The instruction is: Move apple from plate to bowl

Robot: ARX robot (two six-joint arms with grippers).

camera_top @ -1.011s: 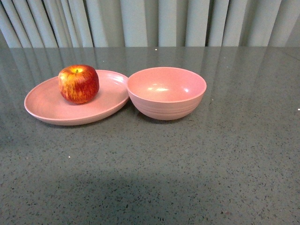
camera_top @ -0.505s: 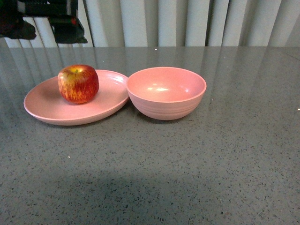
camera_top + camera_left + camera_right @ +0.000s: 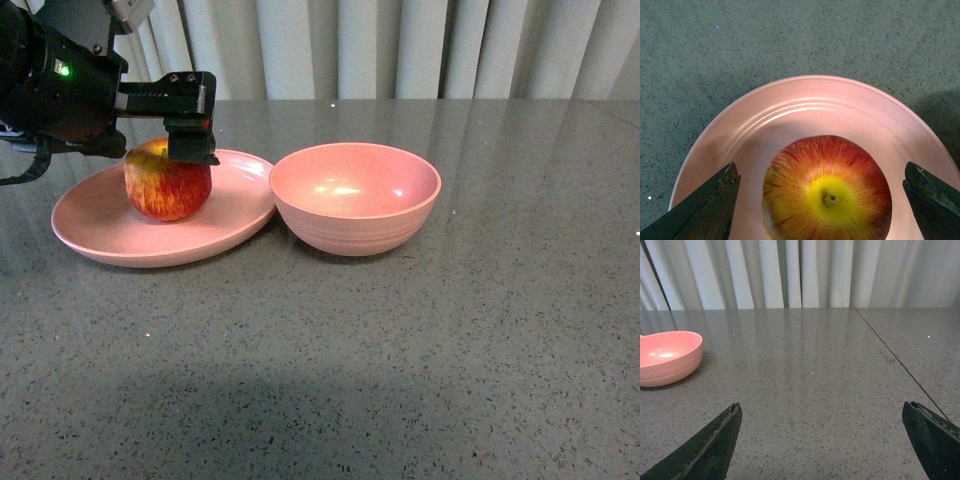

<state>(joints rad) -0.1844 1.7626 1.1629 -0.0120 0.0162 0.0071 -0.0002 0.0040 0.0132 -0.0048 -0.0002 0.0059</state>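
Note:
The red and yellow apple [image 3: 167, 185] sits on the shallow pink plate [image 3: 100, 235] at the left. The deep pink bowl [image 3: 355, 195] stands just right of the plate, touching its rim, and holds nothing. My left gripper [image 3: 172, 140] is open and hangs right over the apple's top. In the left wrist view its fingers [image 3: 715, 202] stand wide on both sides of the apple [image 3: 826, 195], apart from it, above the plate [image 3: 805, 107]. My right gripper [image 3: 822, 440] is open and empty over bare table, with the bowl [image 3: 665, 357] far off to one side. It is out of the front view.
The grey speckled table [image 3: 400, 350] runs to a pleated curtain [image 3: 400, 45] at the back. A thin seam [image 3: 900, 360] crosses the table in the right wrist view.
My left arm has come in from the upper left and lowered over the apple. The apple, plate and bowl have not moved.

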